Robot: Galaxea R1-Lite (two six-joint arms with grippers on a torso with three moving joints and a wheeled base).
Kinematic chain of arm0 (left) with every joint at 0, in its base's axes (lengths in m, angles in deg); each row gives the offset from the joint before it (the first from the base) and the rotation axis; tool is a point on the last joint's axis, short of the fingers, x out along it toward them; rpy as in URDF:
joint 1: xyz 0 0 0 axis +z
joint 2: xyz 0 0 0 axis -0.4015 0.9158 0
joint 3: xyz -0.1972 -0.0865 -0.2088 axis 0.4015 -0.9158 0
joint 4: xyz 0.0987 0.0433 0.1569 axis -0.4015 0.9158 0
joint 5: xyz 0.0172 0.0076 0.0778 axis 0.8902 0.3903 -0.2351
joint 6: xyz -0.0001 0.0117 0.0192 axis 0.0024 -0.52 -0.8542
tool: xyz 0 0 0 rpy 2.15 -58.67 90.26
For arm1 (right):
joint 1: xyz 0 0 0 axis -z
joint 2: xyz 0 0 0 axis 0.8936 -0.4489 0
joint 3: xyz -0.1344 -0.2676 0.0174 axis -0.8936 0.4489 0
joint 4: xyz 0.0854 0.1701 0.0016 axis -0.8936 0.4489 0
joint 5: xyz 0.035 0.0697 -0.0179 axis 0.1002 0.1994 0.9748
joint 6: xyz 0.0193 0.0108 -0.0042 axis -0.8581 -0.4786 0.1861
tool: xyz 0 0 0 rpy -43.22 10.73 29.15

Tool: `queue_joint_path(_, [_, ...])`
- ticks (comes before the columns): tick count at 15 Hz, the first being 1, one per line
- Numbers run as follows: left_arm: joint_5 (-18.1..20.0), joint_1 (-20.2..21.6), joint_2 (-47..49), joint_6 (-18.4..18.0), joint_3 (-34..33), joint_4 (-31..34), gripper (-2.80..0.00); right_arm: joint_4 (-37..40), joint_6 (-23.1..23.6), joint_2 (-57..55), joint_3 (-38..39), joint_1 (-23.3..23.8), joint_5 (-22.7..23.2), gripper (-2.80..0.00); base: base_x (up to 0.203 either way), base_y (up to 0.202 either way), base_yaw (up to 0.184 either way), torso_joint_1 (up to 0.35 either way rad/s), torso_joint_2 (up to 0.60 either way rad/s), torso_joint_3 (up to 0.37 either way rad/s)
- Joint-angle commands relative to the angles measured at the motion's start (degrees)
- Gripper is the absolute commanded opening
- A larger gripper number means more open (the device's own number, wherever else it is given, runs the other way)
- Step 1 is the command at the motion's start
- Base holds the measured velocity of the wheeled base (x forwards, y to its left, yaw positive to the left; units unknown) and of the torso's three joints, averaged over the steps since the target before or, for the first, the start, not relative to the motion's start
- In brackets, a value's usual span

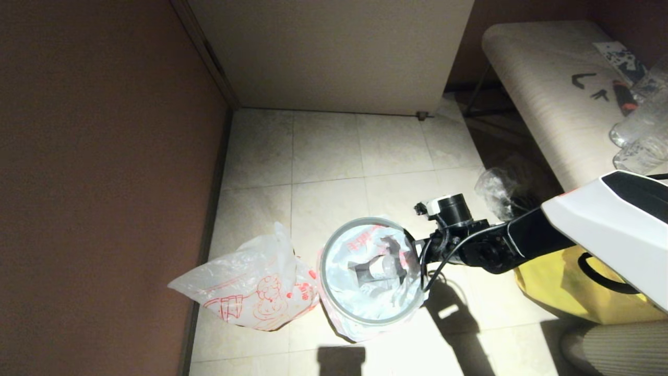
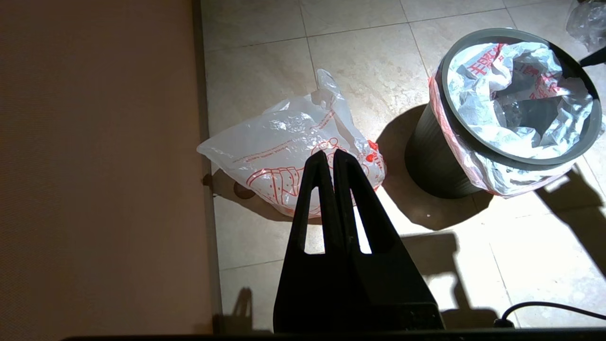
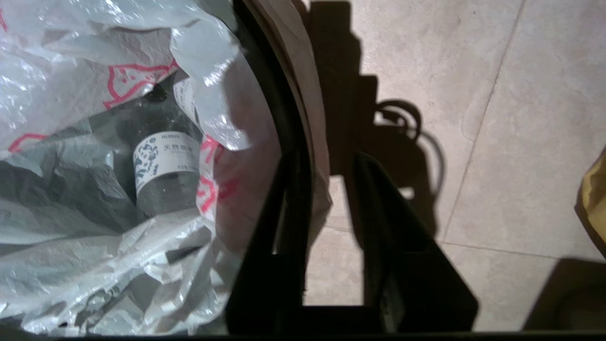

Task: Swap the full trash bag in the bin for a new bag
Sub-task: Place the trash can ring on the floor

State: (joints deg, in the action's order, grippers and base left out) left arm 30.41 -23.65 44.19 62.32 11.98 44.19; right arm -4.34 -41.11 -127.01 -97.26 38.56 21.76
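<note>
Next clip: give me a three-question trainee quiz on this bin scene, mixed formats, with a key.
1. True or false: the new bag already lines the bin.
2. Which claw is at the bin's rim? A) left claw B) right claw C) neither
3. Fill in: inside the full trash bag lies a clear ____ with a white label.

Key:
1. False. It lies on the floor beside the bin, on the wall side.
2. B. Its open fingers straddle the rim and the bag edge folded over it; the left claw hangs shut above the floor.
3. bottle
</note>
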Motion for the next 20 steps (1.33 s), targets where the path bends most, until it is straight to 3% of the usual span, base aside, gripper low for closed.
queue_joint_path(1, [0.02, -0.01, 0.01, -0.04, -0.18, 0.01, -2.80, -0.09, -0.56, -2.73, -2.15, -0.37, -0.04, 0.00, 0.000, 0.000, 0.000, 0.000, 0.00, 0.000])
queue_joint_path(6, [0.02, -0.02, 0.01, -0.04, -0.18, 0.06, -2.80, -0.27, -0.80, -4.58, -2.99, -0.28, -0.13, 0.00, 0.000, 0.000, 0.000, 0.000, 0.00, 0.000])
queue_joint_path(7, [0.02, -0.02, 0.01, -0.04, -0.18, -0.01, -2.80, -0.27, -0.80, -4.53, -2.99, -0.28, -0.13, -2.80, 0.000, 0.000, 0.000, 0.000, 0.00, 0.000])
queue_joint_path(20, [0.02, 0.00, 0.01, 0.00, -0.18, 0.00, -2.80, 0.36, -0.84, 2.40, 0.72, -3.13, -2.24, -2.80, 0.000, 0.000, 0.000, 0.000, 0.00, 0.000])
